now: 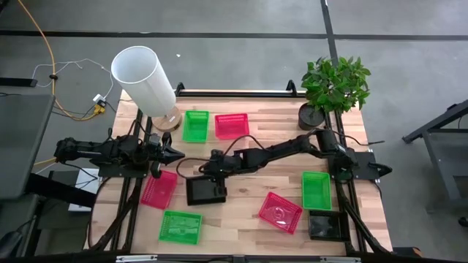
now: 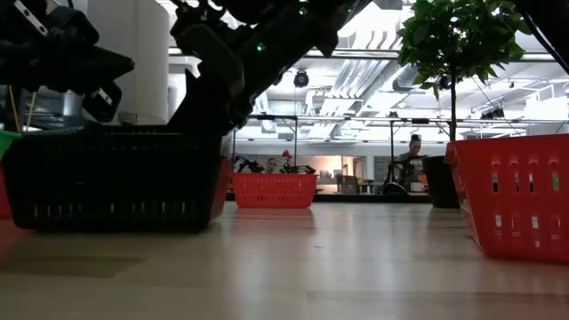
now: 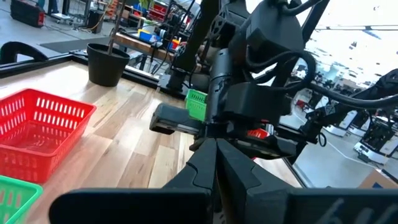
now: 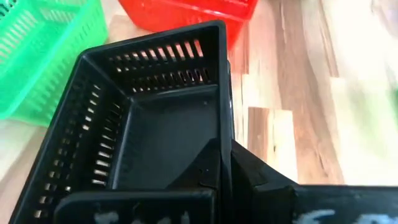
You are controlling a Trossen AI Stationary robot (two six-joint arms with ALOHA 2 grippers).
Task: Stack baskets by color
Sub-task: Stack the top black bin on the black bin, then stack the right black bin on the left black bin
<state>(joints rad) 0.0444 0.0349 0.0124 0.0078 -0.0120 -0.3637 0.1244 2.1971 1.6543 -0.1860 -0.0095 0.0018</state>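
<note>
My right gripper (image 1: 212, 174) reaches across to the table's middle and is shut on a black basket (image 1: 205, 192), which fills the right wrist view (image 4: 155, 130). Loose on the table lie two green baskets (image 1: 195, 125) (image 1: 180, 226) and a pink one (image 1: 159, 188) on the left. A pink basket (image 1: 232, 125) lies at the far middle. Pink (image 1: 280, 212), green (image 1: 316, 188) and black (image 1: 327, 225) baskets lie on the right. My left gripper (image 1: 175, 154) waits shut at the left, pointing level. My right gripper holds the black basket by one side wall (image 4: 225, 118), near a corner. One finger (image 4: 199, 177) is inside the basket and the other (image 4: 261, 183) outside. The fingers slant down from the table's right. The basket stays level and open side up, its bottom (image 2: 116, 222) at table height; whether it rests there I cannot tell.
A large white cylinder (image 1: 144, 77) stands at the far left corner. A potted plant (image 1: 333, 88) stands at the far right corner. In the low view a pink basket (image 2: 520, 196) stands close on the right, and people show far off in the room behind.
</note>
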